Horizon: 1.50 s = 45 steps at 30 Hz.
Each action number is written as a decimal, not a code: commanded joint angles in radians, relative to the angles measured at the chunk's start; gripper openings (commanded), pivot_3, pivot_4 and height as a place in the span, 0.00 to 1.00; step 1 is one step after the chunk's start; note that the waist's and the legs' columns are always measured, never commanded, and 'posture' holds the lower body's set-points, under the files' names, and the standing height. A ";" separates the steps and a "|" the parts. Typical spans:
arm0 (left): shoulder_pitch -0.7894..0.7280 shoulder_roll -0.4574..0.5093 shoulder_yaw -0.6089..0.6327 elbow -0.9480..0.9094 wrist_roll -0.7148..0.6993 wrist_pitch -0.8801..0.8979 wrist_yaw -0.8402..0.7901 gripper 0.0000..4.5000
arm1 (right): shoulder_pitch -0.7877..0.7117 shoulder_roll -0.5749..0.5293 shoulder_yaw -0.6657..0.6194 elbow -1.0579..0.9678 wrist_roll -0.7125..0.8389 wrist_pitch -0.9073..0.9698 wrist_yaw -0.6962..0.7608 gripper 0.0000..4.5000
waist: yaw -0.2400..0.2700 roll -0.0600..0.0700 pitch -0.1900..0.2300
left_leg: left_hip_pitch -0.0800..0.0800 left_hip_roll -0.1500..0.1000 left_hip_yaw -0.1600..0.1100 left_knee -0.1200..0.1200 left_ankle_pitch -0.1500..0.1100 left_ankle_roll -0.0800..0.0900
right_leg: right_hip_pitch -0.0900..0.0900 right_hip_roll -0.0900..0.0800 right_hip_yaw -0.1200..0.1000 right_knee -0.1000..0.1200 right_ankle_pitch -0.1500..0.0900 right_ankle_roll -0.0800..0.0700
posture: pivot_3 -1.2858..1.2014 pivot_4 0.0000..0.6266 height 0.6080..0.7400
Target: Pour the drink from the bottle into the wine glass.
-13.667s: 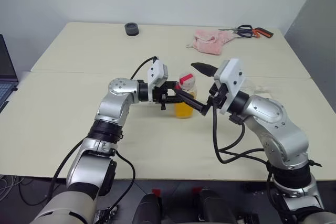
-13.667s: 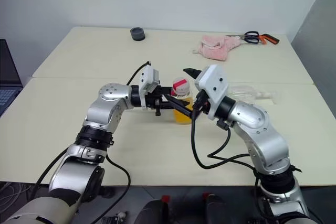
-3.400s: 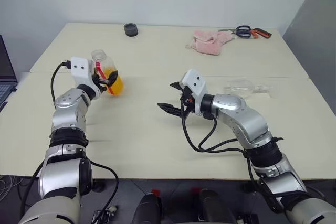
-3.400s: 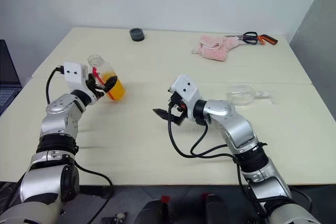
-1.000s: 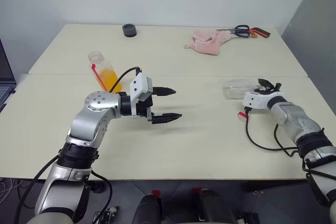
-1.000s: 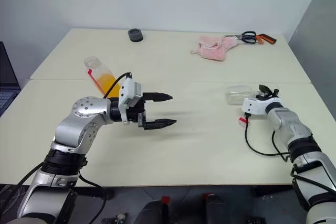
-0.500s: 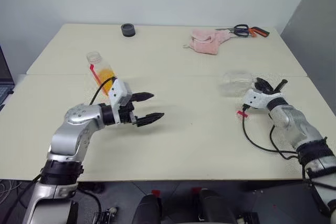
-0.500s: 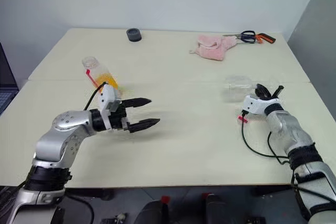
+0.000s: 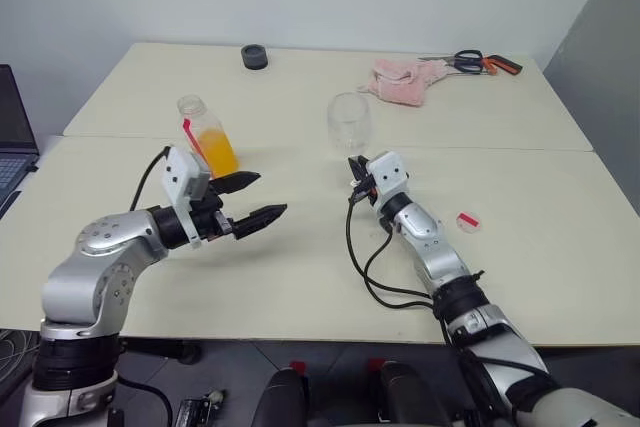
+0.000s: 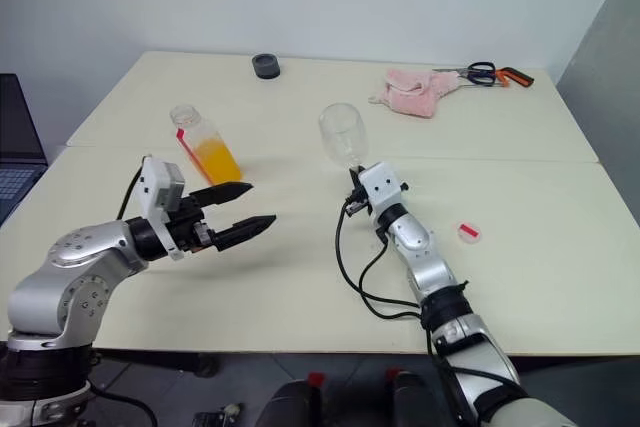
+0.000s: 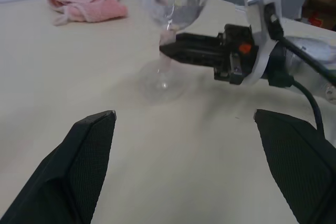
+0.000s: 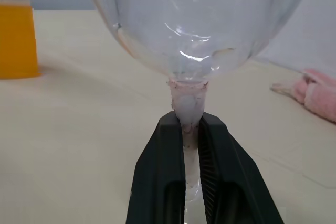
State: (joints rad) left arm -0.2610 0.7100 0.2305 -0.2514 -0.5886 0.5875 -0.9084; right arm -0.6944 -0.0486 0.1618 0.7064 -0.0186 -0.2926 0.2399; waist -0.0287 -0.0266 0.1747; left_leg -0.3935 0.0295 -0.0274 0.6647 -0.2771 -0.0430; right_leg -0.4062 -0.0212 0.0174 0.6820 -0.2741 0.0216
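Wine glass (image 9: 349,120) now upright; bottle (image 9: 207,136), cap (image 9: 467,221) nearby.

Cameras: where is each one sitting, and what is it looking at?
Head cameras, left and right eye: look down over the table; both arms show.
Left wrist camera: looks past its open left end effector at the wine glass.
Right wrist camera: right end effector shut on the glass stem.
Shared: the wine glass, also the bottle.

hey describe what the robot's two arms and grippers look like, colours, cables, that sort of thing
Both arms are silver-grey metal with black joint bands. Each wrist carries a white boxy camera housing with a looping black cable. The left gripper and right gripper each have two black, tapering fingers; the right's mount shows a small orange mark.
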 commanded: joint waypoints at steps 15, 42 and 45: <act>-0.087 0.105 0.065 -0.074 -0.084 0.019 0.004 1.00 | -0.079 0.015 -0.064 0.240 0.005 -0.134 0.070 0.10 | -0.006 0.000 0.000 | 0.002 0.001 0.001 -0.001 0.001 -0.001 | 0.000 0.001 0.001 0.001 0.000 0.000 | 0.52 0.24 1.00; -0.143 0.055 0.035 -0.041 -0.054 -0.043 0.039 1.00 | 0.042 -0.021 -0.084 0.036 0.051 0.035 0.205 0.99 | -0.005 0.000 0.000 | 0.002 0.001 0.001 -0.002 0.001 -0.001 | 0.000 0.001 0.001 0.000 0.000 0.000 | 0.52 0.24 1.00; -0.119 0.046 0.037 -0.046 -0.053 -0.046 0.046 1.00 | 0.092 -0.038 -0.073 -0.053 0.059 0.080 0.234 0.99 | -0.005 0.000 0.000 | 0.001 0.001 0.001 -0.002 0.001 -0.001 | 0.000 0.001 0.001 0.000 0.000 0.000 | 0.52 0.24 1.00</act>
State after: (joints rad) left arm -0.3883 0.7578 0.2507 -0.2746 -0.6409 0.5597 -0.8707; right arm -0.6205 -0.0735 0.0901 0.7179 0.0255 -0.2318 0.4521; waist -0.0333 -0.0263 0.1748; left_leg -0.3920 0.0304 -0.0266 0.6632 -0.2764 -0.0443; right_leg -0.4061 -0.0201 0.0184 0.6822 -0.2741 0.0216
